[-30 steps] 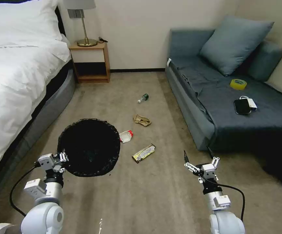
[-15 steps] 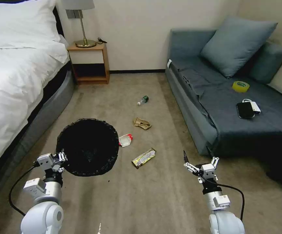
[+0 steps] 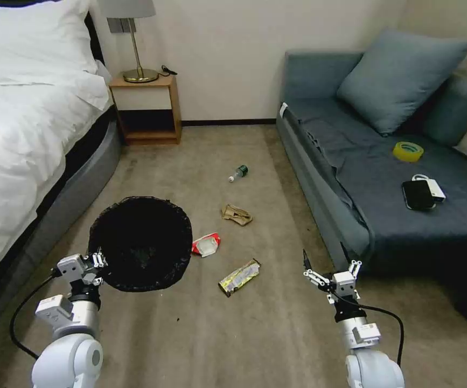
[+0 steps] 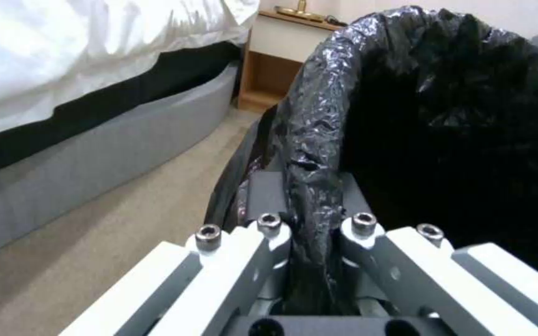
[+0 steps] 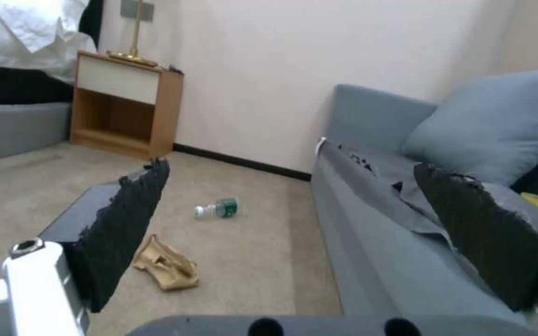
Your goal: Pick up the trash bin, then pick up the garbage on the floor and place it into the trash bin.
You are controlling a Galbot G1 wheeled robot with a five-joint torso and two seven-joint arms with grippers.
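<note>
Since a second ago the whole head view has slid: the sofa [image 3: 373,178], the yellow tape roll [image 3: 408,151] and the black phone [image 3: 418,194] sit lower and further right in the frame, which is the camera moving with the robot and not the things. Against the carpet [image 3: 201,334] the trash bin [image 3: 140,243] has edged a little toward the bed [image 3: 23,140], and the red-white wrapper [image 3: 206,244] now lies touching its rim in the picture.

Held at the left gripper [image 3: 97,264], the bin shows its open mouth to the head camera. In the left wrist view that gripper [image 4: 311,223] is closed tight on the rim, the glossy black liner [image 4: 319,140] squeezed into a narrow fold between its fingers [image 4: 263,233].

Out in front on the other side, the right gripper [image 3: 331,269] hangs above the carpet just beside the sofa's near corner, spread wide and holding nothing. From the right wrist, its two dark pads [image 5: 126,224] stand well apart, framing the tan paper wad [image 5: 164,269] and the green-capped bottle [image 5: 217,208] farther off.

On the floor, the yellow-black snack wrapper [image 3: 239,276] lies between the bin and the right gripper. Beyond it lie the paper wad [image 3: 236,214] and then the bottle [image 3: 238,173], toward the nightstand [image 3: 146,110].
</note>
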